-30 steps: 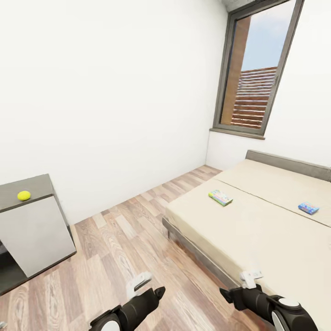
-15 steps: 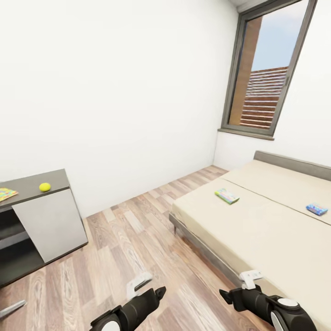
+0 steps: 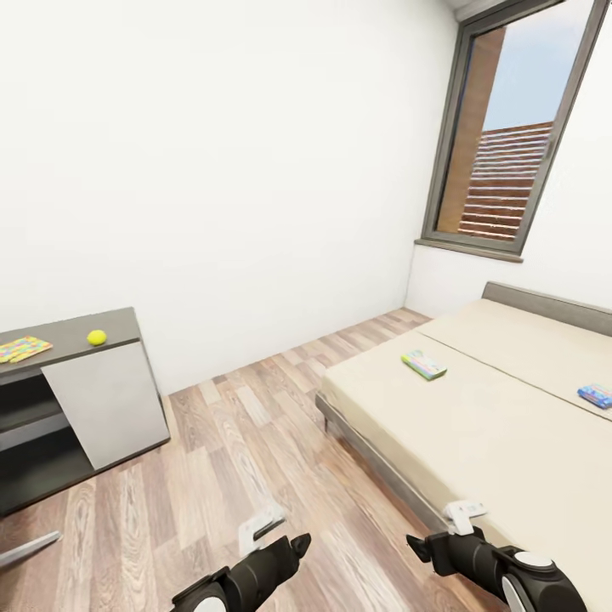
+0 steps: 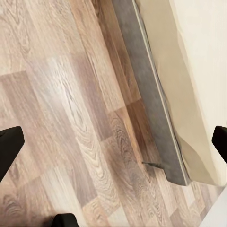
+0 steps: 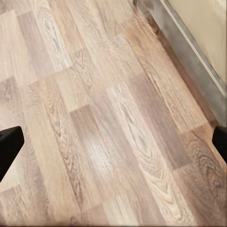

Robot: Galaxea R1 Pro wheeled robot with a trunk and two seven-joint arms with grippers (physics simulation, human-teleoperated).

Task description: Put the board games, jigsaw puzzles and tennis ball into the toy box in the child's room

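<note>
Two board games lie on the beige bed (image 3: pixel 476 425): a green-edged one (image 3: pixel 423 365) near its middle and a blue one (image 3: pixel 596 394) at the far right. On the dark grey side table (image 3: pixel 68 327) at the left sit the tennis ball (image 3: pixel 97 337) and one jigsaw puzzle (image 3: pixel 24 348). The toy box is out of view. My left gripper (image 3: pixel 293 544) (image 4: pixel 113 144) and right gripper (image 3: pixel 418 544) (image 5: pixel 113 142) hang low over the wood floor, both open and holding nothing, far from every toy.
Plank floor (image 3: pixel 229 450) runs between the side table and the bed's grey frame (image 3: pixel 374 463). A white wall closes the back, and a tall window (image 3: pixel 506 144) stands at the right. A thin grey edge (image 3: pixel 25 548) pokes in at the lower left.
The whole view has shifted, so the camera moved: the side table and tennis ball slid rightward, the jigsaw puzzle came into view, and the bed drifted right. Both arms look unchanged.
</note>
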